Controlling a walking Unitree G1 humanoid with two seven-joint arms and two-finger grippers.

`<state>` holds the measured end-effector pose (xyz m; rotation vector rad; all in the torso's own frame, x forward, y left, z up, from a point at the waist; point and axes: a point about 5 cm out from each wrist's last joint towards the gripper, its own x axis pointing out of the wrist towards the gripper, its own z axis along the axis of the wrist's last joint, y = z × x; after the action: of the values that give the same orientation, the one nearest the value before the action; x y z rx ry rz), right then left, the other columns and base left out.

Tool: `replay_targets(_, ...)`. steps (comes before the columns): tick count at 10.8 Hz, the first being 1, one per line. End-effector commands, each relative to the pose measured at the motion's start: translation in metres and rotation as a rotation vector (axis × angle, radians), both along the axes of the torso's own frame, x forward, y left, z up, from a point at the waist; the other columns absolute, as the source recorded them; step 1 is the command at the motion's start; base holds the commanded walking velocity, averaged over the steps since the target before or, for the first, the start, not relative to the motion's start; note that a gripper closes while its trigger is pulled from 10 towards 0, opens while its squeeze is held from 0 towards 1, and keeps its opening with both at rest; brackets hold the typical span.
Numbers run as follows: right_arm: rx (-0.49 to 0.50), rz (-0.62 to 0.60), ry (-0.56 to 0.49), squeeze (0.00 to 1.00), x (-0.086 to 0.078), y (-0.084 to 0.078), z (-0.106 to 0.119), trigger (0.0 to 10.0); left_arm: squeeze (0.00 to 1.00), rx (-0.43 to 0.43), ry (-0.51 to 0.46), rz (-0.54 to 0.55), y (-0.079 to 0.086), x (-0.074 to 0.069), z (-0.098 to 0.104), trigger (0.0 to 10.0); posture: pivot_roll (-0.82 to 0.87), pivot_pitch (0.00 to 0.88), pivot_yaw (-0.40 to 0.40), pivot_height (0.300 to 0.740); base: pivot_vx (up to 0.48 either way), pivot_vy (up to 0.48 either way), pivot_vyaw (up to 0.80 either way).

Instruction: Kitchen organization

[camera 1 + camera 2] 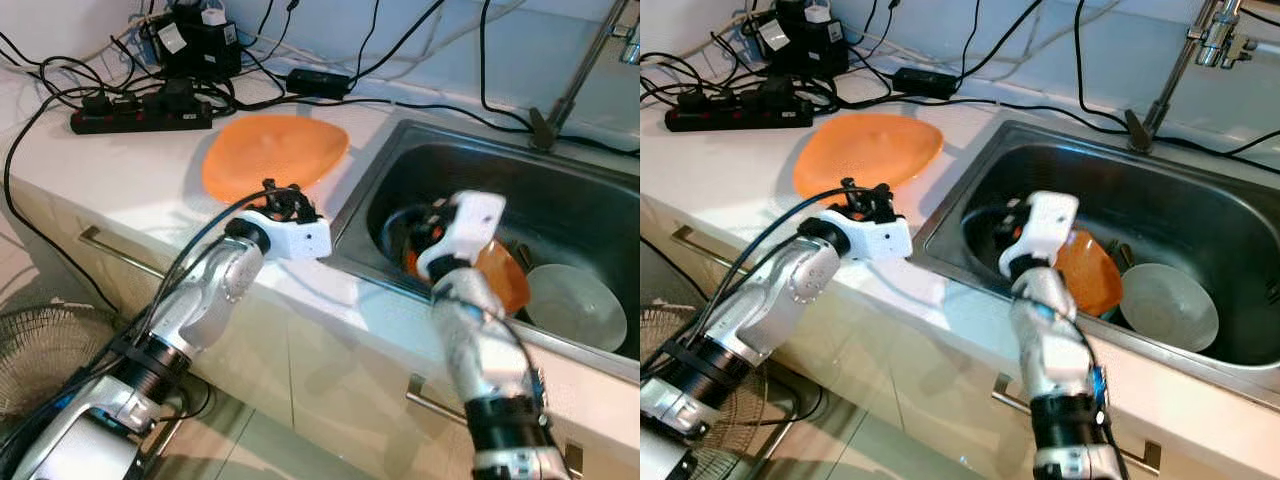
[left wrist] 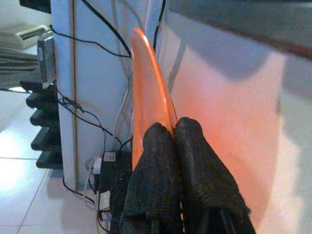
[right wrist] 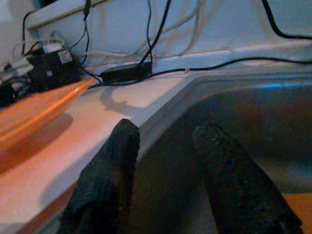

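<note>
left pincer [image 2: 168, 134] pinching orange plate [image 1: 275, 153] rim, plate held above counter [image 1: 120, 170], right pincer [image 3: 168, 146] spread

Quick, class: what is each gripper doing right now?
Left gripper: shut on the rim of the orange plate, held above the counter.
Right gripper: open, holding nothing, over the sink.

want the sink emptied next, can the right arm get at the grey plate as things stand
Probably yes. The right gripper hangs open above the sink, and the grey plate lies uncovered beside the orange plate, with nothing between them.
</note>
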<state>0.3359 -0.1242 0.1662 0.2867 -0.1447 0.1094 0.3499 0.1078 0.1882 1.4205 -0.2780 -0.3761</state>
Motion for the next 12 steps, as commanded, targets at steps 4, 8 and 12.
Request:
replay_targets(4,0.198,0.086,0.056,1.00,0.005,0.006,0.016,10.0,0.00,0.016,0.035,-0.100,-0.020,-0.010,-0.009,10.0,0.11,0.065,-0.005,0.740,0.000,0.000,0.00)
replay_targets(8,0.322,0.236,0.107,0.00,0.002,0.019,0.020,10.0,0.00,0.028,0.053,-0.180,-0.037,-0.018,-0.013,10.0,0.12,0.063,-0.005,0.740,0.000,0.000,0.00)
replay_targets(12,0.344,0.258,0.128,0.00,0.002,0.023,0.020,10.0,0.00,0.031,0.052,-0.229,-0.046,-0.023,-0.013,10.0,0.12,0.045,-0.003,0.740,0.000,0.000,0.00)
